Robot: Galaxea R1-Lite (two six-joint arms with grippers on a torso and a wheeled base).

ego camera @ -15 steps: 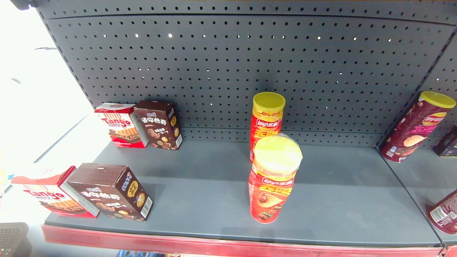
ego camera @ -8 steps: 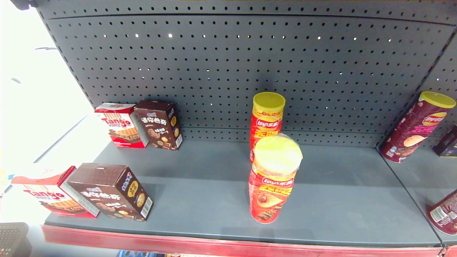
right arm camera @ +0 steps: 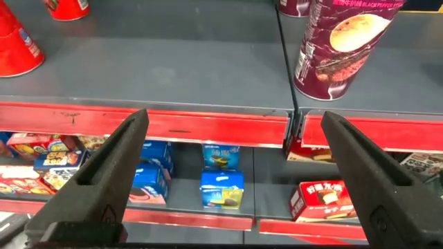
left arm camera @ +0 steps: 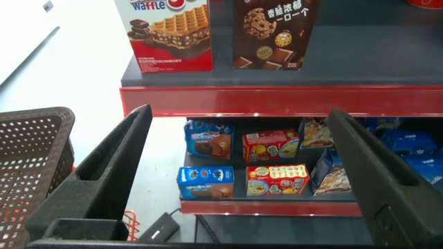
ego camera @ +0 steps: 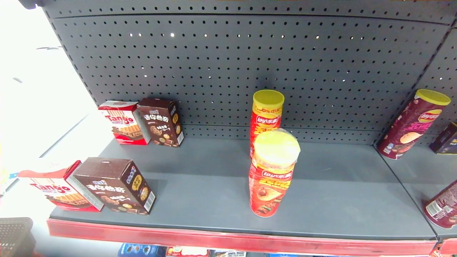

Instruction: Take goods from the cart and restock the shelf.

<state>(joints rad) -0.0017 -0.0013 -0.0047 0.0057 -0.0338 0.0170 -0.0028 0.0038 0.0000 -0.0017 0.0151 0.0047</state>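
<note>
Head view: on the dark grey metal shelf (ego camera: 339,200) two chip cans stand upright at its middle, a red cardboard chip can with a yellow lid (ego camera: 271,182) in front and a second red can (ego camera: 267,110) just behind it. At the front left a brown cookie box (ego camera: 117,185) touches a red-and-white wafer box (ego camera: 57,187).

Left wrist view: the left tool (left arm camera: 239,114) gapes wide and empty, facing the shelf's red front edge, near a brown plastic mesh basket (left arm camera: 31,159).

Right wrist view: the right tool (right arm camera: 234,116) is spread wide, holding nothing, facing a purple chip can (right arm camera: 339,45) standing near the shelf front.

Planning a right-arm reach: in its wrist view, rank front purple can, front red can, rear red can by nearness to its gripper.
1. Front purple can, right shelf.
2. Front red can, middle shelf.
3. Rear red can, farther back.
</note>
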